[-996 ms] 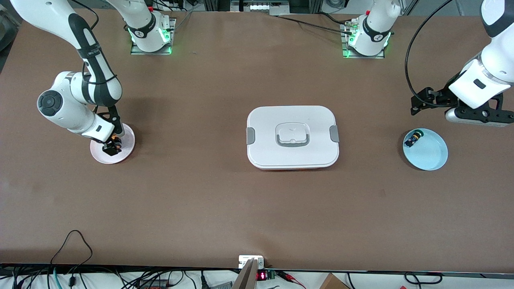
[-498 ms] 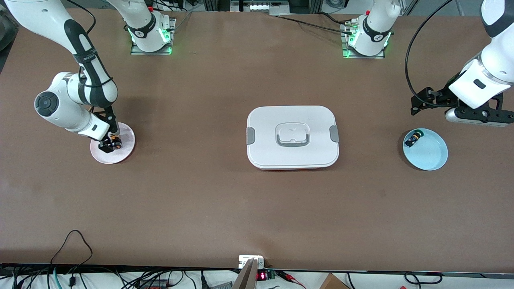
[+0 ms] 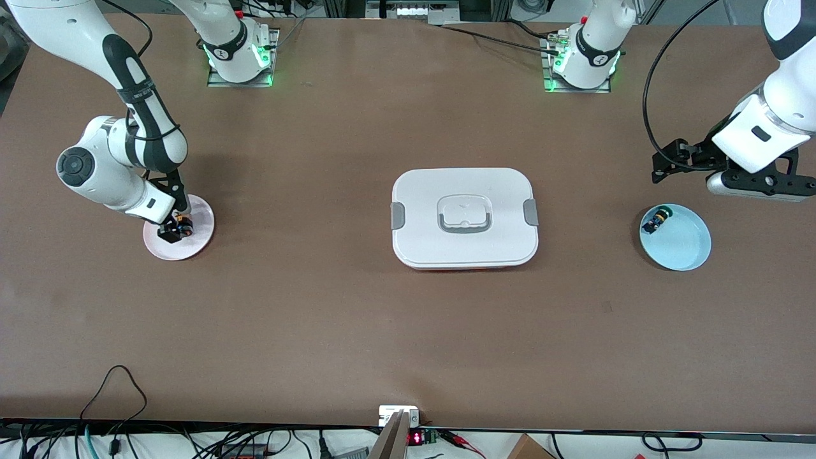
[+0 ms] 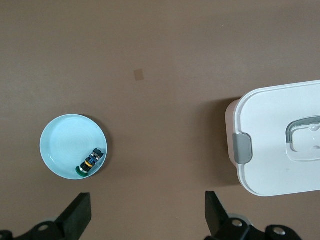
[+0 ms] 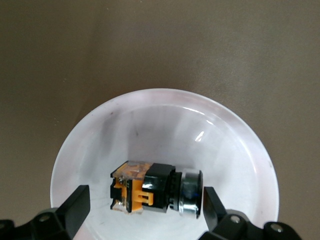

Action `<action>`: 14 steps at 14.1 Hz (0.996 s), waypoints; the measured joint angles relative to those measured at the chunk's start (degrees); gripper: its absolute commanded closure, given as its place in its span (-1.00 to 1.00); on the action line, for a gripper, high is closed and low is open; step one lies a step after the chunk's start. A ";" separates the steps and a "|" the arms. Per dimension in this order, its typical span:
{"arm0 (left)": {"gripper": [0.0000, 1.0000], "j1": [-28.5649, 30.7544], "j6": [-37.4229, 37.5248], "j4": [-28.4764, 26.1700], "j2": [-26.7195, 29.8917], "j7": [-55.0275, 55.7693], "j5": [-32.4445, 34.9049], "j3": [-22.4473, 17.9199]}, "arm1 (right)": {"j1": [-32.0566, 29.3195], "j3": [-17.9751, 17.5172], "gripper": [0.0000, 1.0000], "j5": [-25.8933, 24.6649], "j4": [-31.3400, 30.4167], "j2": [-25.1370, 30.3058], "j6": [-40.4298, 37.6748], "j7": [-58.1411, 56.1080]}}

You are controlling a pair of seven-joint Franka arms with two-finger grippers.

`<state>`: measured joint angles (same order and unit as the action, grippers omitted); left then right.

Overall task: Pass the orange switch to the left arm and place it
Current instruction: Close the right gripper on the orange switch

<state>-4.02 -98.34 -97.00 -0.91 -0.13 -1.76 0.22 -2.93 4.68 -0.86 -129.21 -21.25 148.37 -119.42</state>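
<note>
On the brown counter [image 3: 319,306], the orange switch [image 5: 152,192] lies on its side in the pink plate [image 3: 199,239] between the right hand's [image 5: 142,207] spread fingers; light, rigid and rollable, it looks best pinched across its squarish black body, while the left hand [image 4: 147,217] waits, fingers apart, above the blue plate [image 3: 692,252], clear of the box [image 3: 491,185].

Orange-and-black switch [image 5: 152,192], pink plate [image 3: 199,241], white grey-latched box [image 3: 465,218], blue plate [image 3: 685,245]

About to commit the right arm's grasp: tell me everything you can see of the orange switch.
The orange switch lies on its side in the pink plate, at the right arm's end of the table. It has a black body, an orange and clear rear block and a metal-looking collar at the button end. The right gripper is low over it, fingers open, one at each end; contact cannot be told.
</note>
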 measured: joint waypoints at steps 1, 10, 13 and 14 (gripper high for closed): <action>-1.00 0.00 0.00 0.00 -0.01 0.00 0.00 0.00 | 0.00 -0.18 -1.00 0.00 0.00 -0.07 0.15 -0.01; -1.00 0.00 0.00 0.00 -0.05 0.00 0.00 0.00 | 0.00 -0.59 -0.89 0.00 -0.09 -1.60 1.75 0.00; -1.00 0.00 0.00 0.00 -0.06 0.00 0.00 0.00 | 0.00 -0.76 -0.40 0.00 -0.09 -1.60 1.93 -0.07; -1.00 0.00 0.00 0.00 -0.07 0.00 0.00 0.00 | 0.00 -0.81 -0.14 0.00 -0.09 -1.60 1.96 -0.12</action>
<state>-4.02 -98.34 -97.00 -0.98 -0.13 -1.76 0.22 -2.93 3.87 -0.86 -129.30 -22.85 150.33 -119.54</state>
